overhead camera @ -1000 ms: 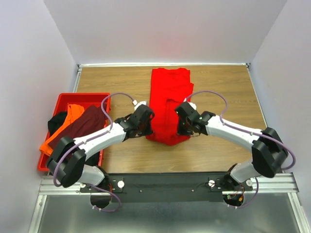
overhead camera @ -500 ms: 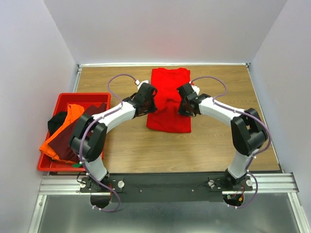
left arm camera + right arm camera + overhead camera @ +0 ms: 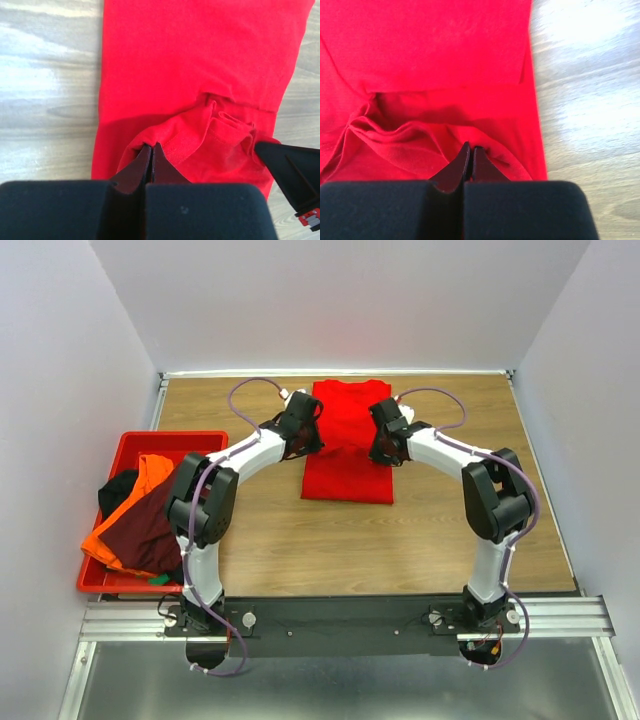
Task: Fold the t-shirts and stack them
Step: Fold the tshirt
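The bright red t-shirt [image 3: 347,478] lies lengthwise in the middle of the wooden table [image 3: 450,530]. Its near part is doubled up over the rest. My left gripper [image 3: 310,440] is shut on a fold of its cloth at the left edge. In the left wrist view the jaws [image 3: 151,146] pinch a stitched hem of the red t-shirt [image 3: 200,60]. My right gripper [image 3: 385,452] is shut on the cloth at the right edge, where its tips [image 3: 471,148] bite a raised fold of the red t-shirt [image 3: 430,45]. The orange [image 3: 150,472], dark maroon [image 3: 150,528] and black [image 3: 115,490] t-shirts lie bunched in the crate.
A red plastic crate [image 3: 180,437] sits at the table's left edge, with cloth hanging over its left rim. White walls close in the table at the back and both sides. The right gripper's black finger [image 3: 292,170] shows at the right of the left wrist view.
Both grippers have travelled away from me toward the far end, carrying the red t-shirt's near edge over the rest of it. Both arms are now stretched further out.
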You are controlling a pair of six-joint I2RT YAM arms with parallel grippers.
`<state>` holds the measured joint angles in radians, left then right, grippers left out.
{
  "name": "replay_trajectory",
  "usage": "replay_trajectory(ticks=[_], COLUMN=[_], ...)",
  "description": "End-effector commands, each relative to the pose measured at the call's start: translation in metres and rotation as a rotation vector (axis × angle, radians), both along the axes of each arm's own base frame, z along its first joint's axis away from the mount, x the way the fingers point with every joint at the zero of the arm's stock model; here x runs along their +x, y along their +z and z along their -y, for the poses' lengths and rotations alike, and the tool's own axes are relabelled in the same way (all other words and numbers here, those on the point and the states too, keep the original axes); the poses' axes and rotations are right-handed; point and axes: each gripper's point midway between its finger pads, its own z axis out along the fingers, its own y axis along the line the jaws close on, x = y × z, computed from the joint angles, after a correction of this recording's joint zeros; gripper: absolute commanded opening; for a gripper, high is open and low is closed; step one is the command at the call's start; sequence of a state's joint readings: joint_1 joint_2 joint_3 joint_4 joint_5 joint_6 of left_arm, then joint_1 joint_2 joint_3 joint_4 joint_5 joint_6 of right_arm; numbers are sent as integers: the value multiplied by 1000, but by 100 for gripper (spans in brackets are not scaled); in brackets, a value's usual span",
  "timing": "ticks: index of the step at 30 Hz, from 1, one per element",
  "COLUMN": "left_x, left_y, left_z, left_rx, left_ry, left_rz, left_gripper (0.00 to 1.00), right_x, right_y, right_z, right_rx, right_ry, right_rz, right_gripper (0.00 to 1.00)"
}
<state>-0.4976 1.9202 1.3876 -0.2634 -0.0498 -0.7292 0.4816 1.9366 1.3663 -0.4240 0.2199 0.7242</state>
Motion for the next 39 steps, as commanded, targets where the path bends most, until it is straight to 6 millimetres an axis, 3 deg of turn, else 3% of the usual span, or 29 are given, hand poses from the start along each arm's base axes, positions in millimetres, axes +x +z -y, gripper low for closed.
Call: replay_trajectory(ticks=[1,16,17,19,20,22,24,25,26,29,32,34,39], left_x=[10,23,24,27,30,33,38,39,40,37,26,17,5], left_y=[6,-12,-12,-7,-3,6,24,28,34,52,43,38,27], left_z=[1,-6,-5,-1,0,-2,-8,-11,-13,-24,-31,-33,-22], left_rx=[-1,-7,-10,-26,-37,-44,-56,-50,-48,-32,-14,-15,-24], left_ry=[-19,-53,-61,-84,-87,-92,-88,-84,-81,-57,-42,-35,-61], left_rz=[17,0,4,23,42,64,110,121,134,163,132,115,79], left_gripper=[0,0,0,11,27,41,50,58,58,58,58,53,13], right_x=[16,27,28,30,32,35,38,39,40,41,35,27,12], right_y=[6,3,3,3,6,11,21,25,30,47,57,55,36], right_z=[6,15,14,13,13,14,18,19,21,29,30,24,-3], right_rx=[7,54,58,62,64,65,70,71,67,43,38,47,33], right_ry=[-20,-27,-20,-10,-8,-10,-16,-15,-18,-27,3,32,108], right_rz=[36,29,28,31,38,51,74,81,92,137,153,142,100], right_gripper=[0,1,4,14,20,37,47,56,58,64,65,64,54])
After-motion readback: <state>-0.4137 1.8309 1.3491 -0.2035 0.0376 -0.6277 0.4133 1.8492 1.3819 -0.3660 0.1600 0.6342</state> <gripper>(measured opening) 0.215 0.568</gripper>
